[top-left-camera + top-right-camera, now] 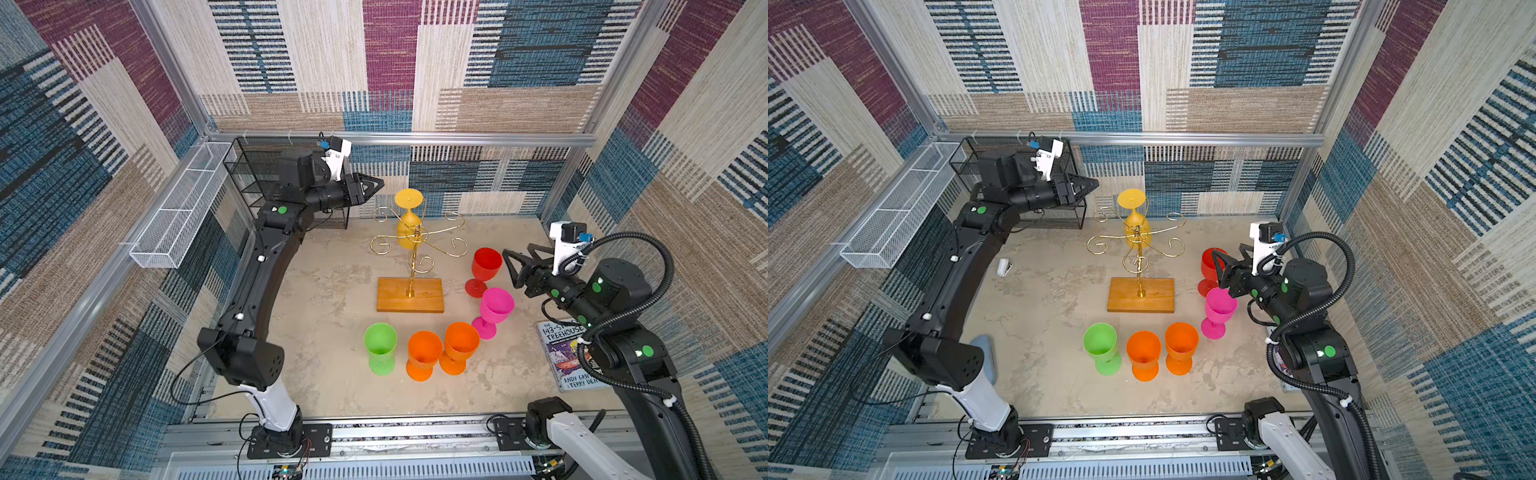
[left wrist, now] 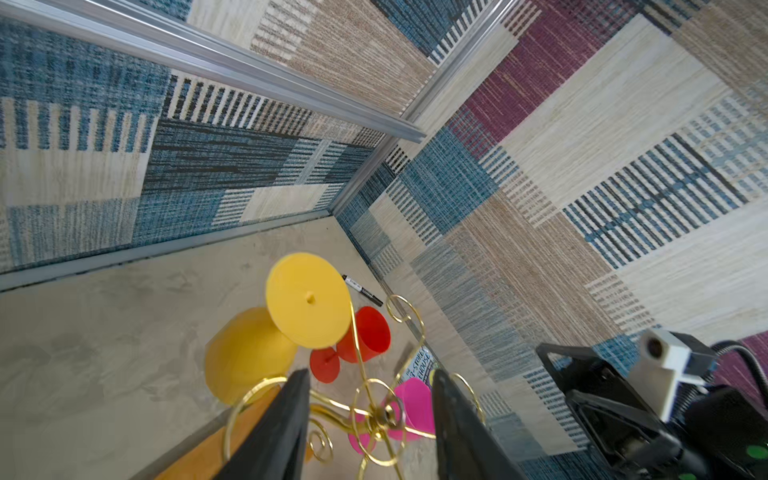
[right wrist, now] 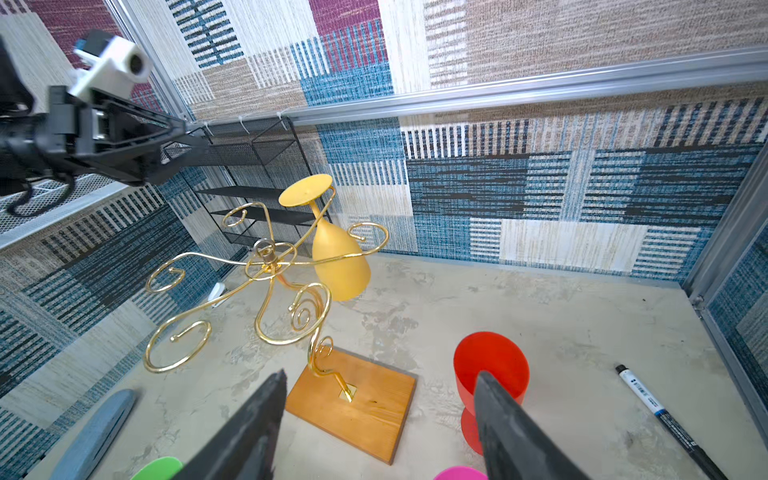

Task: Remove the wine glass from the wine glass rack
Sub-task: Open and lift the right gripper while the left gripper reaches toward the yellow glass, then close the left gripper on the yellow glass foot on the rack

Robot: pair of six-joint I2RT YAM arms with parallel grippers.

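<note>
A yellow wine glass (image 1: 407,232) (image 1: 1136,230) hangs upside down from a scroll arm of the gold wire wine glass rack (image 1: 409,295) (image 1: 1140,295), at the rack's far side. My left gripper (image 1: 379,183) (image 1: 1095,183) hovers high, left of the glass's foot (image 2: 307,305) and apart from it. It is open and empty (image 2: 370,371). My right gripper (image 1: 510,269) (image 1: 1220,270) is open and empty right of the rack. A red glass (image 1: 486,264) (image 3: 490,365) stands upright beside one of its fingers (image 3: 498,415).
Pink (image 1: 496,305), green (image 1: 380,343) and two orange glasses (image 1: 424,351) (image 1: 461,340) stand in front of the rack. A book (image 1: 561,345) lies under the right arm. A black mesh shelf (image 1: 253,166), a white wire basket (image 1: 183,208) and a marker (image 3: 660,415) line the walls.
</note>
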